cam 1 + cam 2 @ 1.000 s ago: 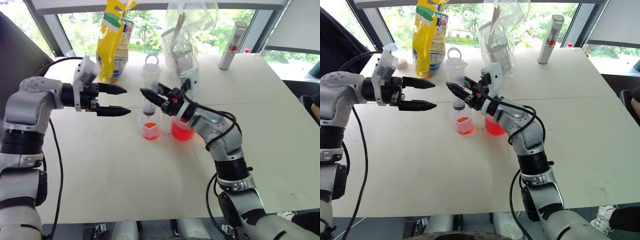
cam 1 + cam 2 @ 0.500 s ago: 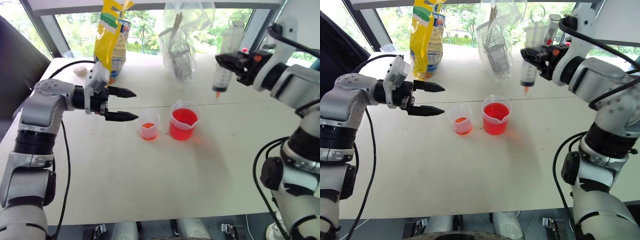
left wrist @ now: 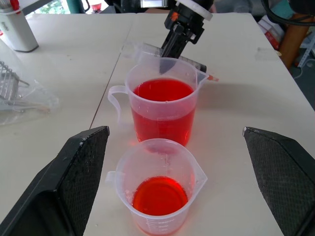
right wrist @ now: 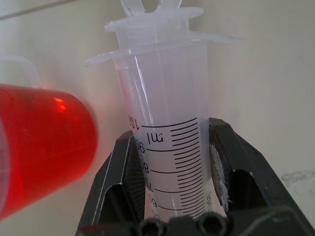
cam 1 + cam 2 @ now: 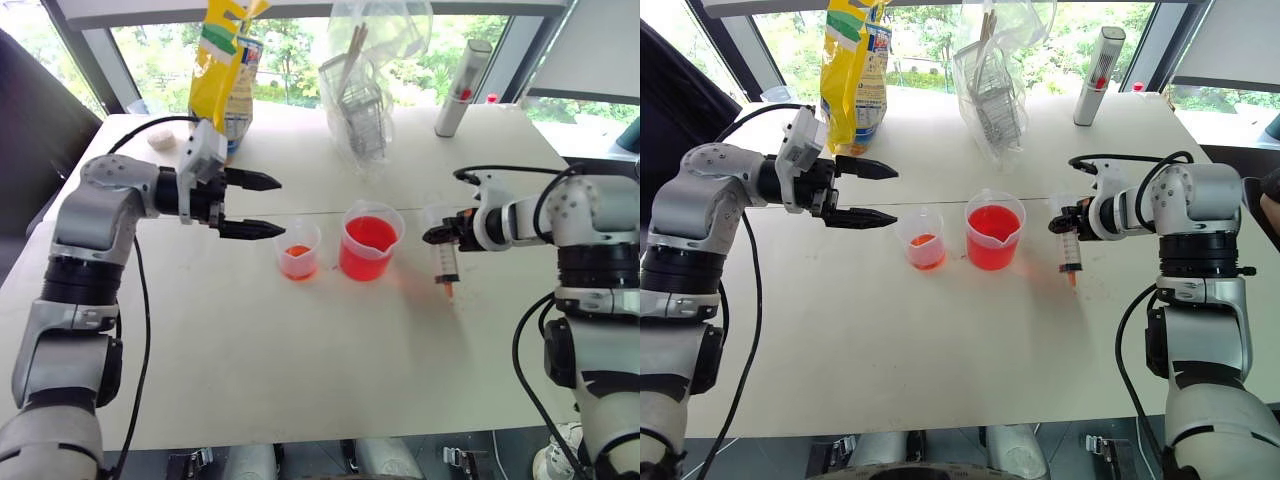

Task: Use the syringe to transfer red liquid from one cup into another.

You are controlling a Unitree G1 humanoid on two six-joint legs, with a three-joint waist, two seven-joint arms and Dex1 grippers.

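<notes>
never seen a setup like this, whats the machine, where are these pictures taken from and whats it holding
It is a two-armed humanoid robot at a white table. Two pictures come from cameras in its head, looking down over its arms; the other two come from a camera on each wrist. The right tool is shut on a clear syringe, its orange tip pointing down at the table. The left tool is open and holds nothing. Between them stand a small cup with a little red liquid and a wider beaker holding more. At the back are a yellow bag, a clear plastic bag and a capped tube.
</notes>
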